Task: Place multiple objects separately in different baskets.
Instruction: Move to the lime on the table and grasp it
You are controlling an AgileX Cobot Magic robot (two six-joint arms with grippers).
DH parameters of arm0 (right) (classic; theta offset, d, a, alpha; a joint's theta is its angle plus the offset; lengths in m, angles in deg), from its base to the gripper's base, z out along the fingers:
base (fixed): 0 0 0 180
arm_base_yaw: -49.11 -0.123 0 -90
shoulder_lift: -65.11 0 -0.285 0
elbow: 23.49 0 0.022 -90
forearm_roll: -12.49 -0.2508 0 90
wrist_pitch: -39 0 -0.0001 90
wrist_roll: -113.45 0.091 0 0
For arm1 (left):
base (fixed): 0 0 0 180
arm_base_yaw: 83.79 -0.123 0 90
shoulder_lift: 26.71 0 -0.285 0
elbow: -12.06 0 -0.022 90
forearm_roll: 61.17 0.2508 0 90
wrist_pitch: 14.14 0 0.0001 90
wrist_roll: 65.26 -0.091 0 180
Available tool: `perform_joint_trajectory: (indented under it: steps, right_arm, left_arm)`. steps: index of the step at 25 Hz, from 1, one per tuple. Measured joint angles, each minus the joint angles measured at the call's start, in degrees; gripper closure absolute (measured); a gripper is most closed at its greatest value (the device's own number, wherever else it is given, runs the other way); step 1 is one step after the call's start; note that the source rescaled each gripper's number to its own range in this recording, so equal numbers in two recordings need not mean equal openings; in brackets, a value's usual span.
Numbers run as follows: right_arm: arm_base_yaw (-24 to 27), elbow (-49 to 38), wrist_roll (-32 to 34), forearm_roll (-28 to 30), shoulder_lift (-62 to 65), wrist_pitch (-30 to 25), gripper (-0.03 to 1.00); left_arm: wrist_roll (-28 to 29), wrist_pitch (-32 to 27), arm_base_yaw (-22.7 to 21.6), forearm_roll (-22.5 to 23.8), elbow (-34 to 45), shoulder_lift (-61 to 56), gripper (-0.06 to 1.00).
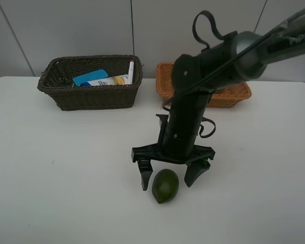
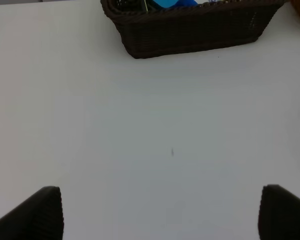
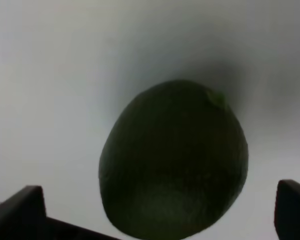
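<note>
White tabletop (image 1: 51, 193) runs wide and bare on your near left, backed by a pale panelled wall. Far left of your working tool, against the back edge, sits the dark brown basket (image 1: 91, 84) holding the blue-capped white bottle (image 1: 99, 79) and the pink-tipped white marker (image 1: 130, 71). Your left gripper (image 2: 160, 212) shows only in its own wrist view: two dark fingertips spread wide over bare table, holding nothing, the dark basket's wall ahead of them. Moving right, your right gripper (image 1: 172, 175) points down at the near middle of the table, jaws spread wide and gripping nothing. The whole green avocado (image 1: 165, 185) lies on the table between the fingertips and slightly nearer you than them; from above, neither finger appears to touch it. The right wrist view adds what the high camera misses: the avocado's stem nub, and clear gaps on both flanks between fruit and fingertips (image 3: 20, 207). Behind the arm, the orange-tan basket (image 1: 229, 94) is half hidden, its contents not visible. Open table surrounds the avocado on every side.
</note>
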Motion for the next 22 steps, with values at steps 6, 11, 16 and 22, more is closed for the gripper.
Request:
perform_joint_trajectory:
  steps: [6,11,16,22]
  right_arm:
    - [0.00,0.00,0.00,0.01,-2.15,1.23,-0.03]
    - [0.00,0.00,0.00,0.07,-3.13,2.27,-0.03]
    - [0.00,0.00,0.00,0.22,-3.18,2.60,-0.03]
    - [0.00,0.00,0.00,0.64,-3.19,2.63,0.14]
  left_arm:
    - [0.00,0.00,0.00,0.00,0.00,0.00,-0.05]
    - [0.00,0.00,0.00,0.00,0.00,0.00,-0.05]
    - [0.00,0.00,0.00,0.00,0.00,0.00,-0.05]
    - [0.00,0.00,0.00,0.00,0.00,0.00,-0.05]
